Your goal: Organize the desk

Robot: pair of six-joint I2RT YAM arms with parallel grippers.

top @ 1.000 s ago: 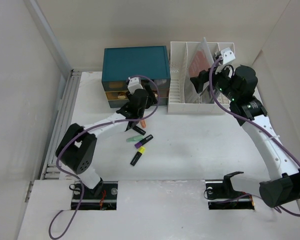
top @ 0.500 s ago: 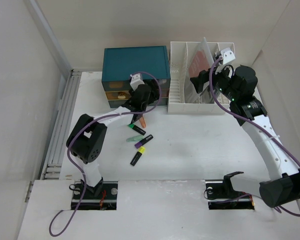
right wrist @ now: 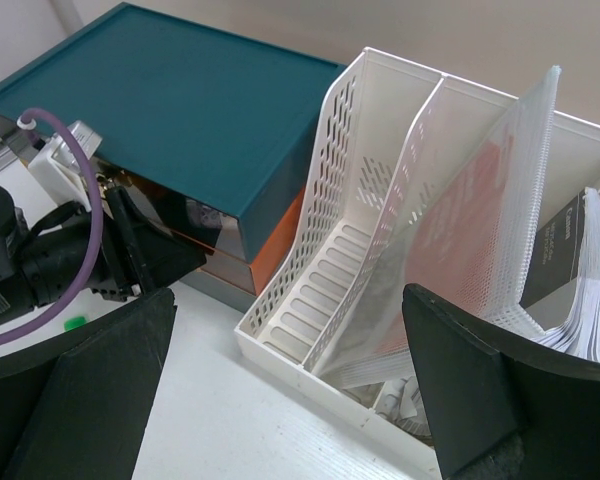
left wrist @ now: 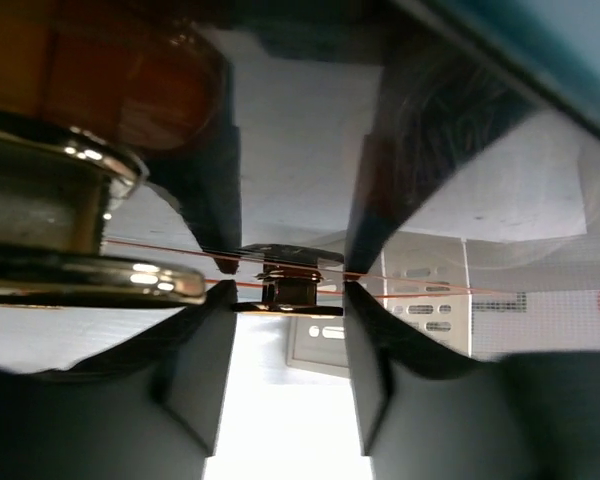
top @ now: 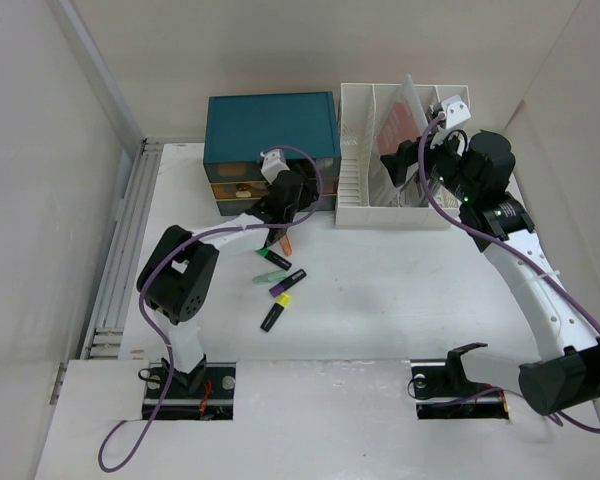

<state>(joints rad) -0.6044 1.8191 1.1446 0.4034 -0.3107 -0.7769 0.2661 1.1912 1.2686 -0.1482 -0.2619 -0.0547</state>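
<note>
The left tool (top: 283,192), grip not discernible, is set against the teal drawer box (top: 270,125) ahead. The right tool (top: 398,160) is held released, file rack (top: 352,170) ahead.

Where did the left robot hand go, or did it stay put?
Yes, it moved. The left gripper moved down slightly, staying at the front of the teal drawer box.

Drawer box (top: 270,125) ahead, highlighters (top: 288,281) behind — left tool (left wrist: 290,250)
</note>
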